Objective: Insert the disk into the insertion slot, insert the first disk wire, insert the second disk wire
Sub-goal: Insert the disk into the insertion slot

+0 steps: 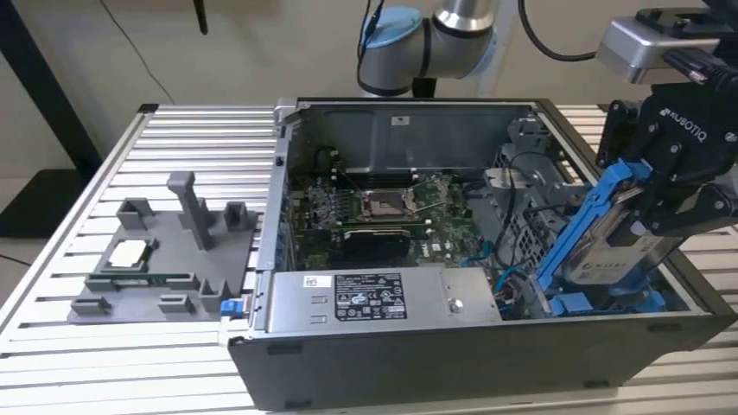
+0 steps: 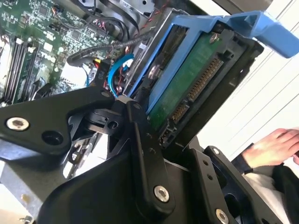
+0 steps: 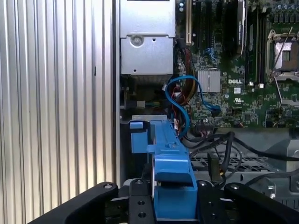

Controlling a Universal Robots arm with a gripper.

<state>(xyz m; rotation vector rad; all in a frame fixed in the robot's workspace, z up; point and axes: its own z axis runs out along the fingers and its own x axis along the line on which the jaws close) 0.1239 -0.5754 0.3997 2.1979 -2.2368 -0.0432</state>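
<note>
1. Gripper (image 1: 659,207) is pinching the disk (image 1: 609,252), with its 2 fingers (image 3: 139,204) pressed on either side of the blue carrier frame.
2. Disk is tilted steeply over the corner of the open computer case (image 1: 461,367) on the exterior view's right. The top end is up in the gripper and the bottom end is down by the insertion slot (image 1: 568,304). Can't tell if it's actually touching the slot's blue side pieces.
3. In the second wrist view the disk's green circuit board (image 2: 196,79) and connector face the camera.
4. Grey power-supply box (image 1: 369,298) sits just beside the slot, with the motherboard (image 1: 381,207) behind it.
5. A blue cable (image 3: 180,100) loops near the carrier.
6. A grey fixture tray (image 1: 162,259) sits on the slatted table (image 1: 58,372), close beside the case.
7. There's a person's hand (image 2: 273,144) off to the side in the second wrist view.
</note>
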